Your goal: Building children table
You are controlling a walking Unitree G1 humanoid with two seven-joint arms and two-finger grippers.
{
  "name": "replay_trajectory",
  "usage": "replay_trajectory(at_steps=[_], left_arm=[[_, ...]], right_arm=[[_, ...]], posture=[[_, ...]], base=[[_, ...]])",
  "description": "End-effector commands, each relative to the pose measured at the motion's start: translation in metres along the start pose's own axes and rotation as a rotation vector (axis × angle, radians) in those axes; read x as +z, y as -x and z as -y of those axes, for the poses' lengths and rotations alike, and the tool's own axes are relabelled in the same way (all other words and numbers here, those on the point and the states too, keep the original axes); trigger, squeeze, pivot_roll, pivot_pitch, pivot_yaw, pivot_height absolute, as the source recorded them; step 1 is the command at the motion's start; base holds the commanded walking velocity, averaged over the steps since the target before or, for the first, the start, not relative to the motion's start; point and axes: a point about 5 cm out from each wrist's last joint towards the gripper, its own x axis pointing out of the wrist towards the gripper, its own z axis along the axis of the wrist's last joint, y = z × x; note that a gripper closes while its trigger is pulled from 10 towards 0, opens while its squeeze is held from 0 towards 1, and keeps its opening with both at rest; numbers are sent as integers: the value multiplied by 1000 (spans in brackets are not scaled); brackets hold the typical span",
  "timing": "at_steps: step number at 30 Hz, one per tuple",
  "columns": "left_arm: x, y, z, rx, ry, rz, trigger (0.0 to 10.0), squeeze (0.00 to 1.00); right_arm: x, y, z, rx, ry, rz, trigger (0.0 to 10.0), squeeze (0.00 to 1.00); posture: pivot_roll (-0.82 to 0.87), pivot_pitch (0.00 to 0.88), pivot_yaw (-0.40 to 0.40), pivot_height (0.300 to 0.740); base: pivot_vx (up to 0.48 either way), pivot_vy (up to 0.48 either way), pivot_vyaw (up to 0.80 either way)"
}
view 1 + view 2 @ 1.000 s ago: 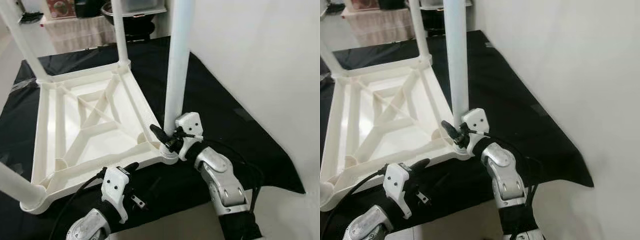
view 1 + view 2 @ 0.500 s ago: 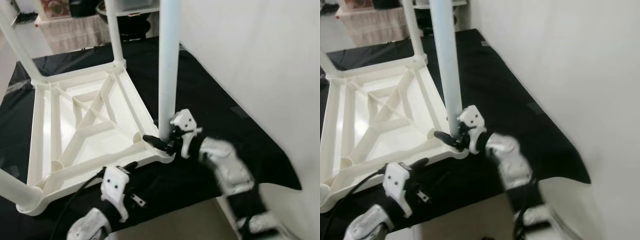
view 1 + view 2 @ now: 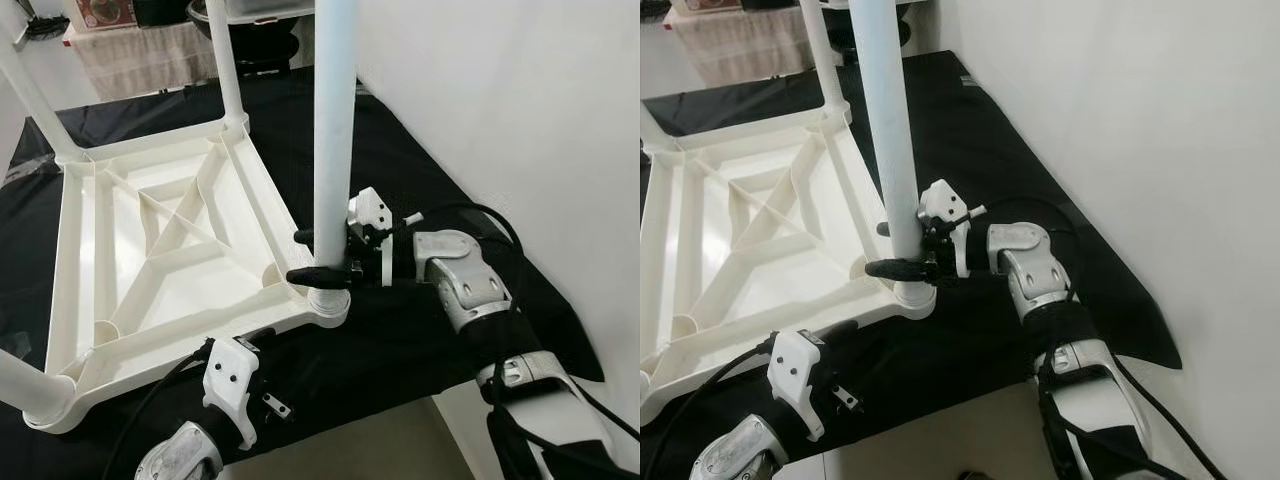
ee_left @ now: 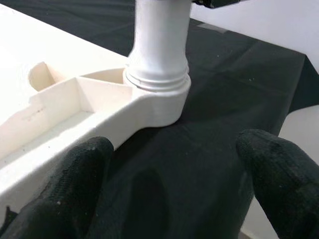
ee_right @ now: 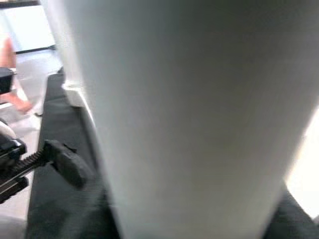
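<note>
Now, from the left: a white plastic table top (image 3: 150,250) lies upside down on a black cloth (image 3: 420,180), its ribbed underside facing up. White legs stand up from its corners — one at the near left corner (image 3: 25,375), one at the far left (image 3: 30,90), one at the far right (image 3: 228,60).

Near the table's front edge, low in the head views, sits the left gripper (image 3: 262,337), just in front of the rim and apart from it. From the left wrist view its two black fingers (image 4: 75,194) are spread wide with only cloth between them, holding nothing, and they point toward the near right corner socket (image 4: 158,94).

In that socket stands the fourth leg (image 3: 332,130), upright, its lower end seated in the ringed collar. The right gripper (image 3: 322,255) reaches in from the right, level with the base of this leg, one finger (image 3: 318,275) in front of the leg and the other behind it — clasped around the leg just above the socket. The right wrist view is mostly blurred white leg (image 5: 184,114), very close.

To the right, the cloth runs up to a plain white wall (image 3: 520,110).
</note>
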Motion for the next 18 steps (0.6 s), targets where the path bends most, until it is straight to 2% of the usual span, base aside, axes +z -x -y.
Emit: replay_trajectory(at_steps=[1,9,13,14,15,16,17,18], left_arm=[[-3,3,2,0,-10,-14,10000,0],[-3,4,1,7,-12,-16,10000,0],[-3,4,1,5,-13,-17,10000,0],[-4,5,1,5,-13,-17,10000,0],[-4,5,1,5,-13,-17,10000,0],[-5,6,1,7,-14,-19,10000,0],[-5,6,1,7,-14,-19,10000,0],[-5,6,1,9,-16,-18,10000,0]], right_arm=[[-2,-9,-2,59,-1,-22,0,0],[-8,-2,-1,93,-20,-19,0,0],[-16,3,0,3,-21,-15,0,0],[-27,2,2,-204,-55,-21,0,0],[-27,2,2,-204,-55,-21,0,0],[-42,1,2,-455,-129,-15,0,0],[-42,1,2,-455,-129,-15,0,0],[-56,4,2,-714,-197,-31,0,0]], posture=[[99,178,-44,740],[95,179,-42,740],[87,179,-42,740],[79,185,-58,740],[79,185,-58,740],[77,181,-78,740],[77,181,-78,740],[81,170,-88,740]], base=[[0,0,0],[0,0,0],[0,0,0],[0,0,0],[0,0,0],[0,0,0],[0,0,0],[0,0,0]])
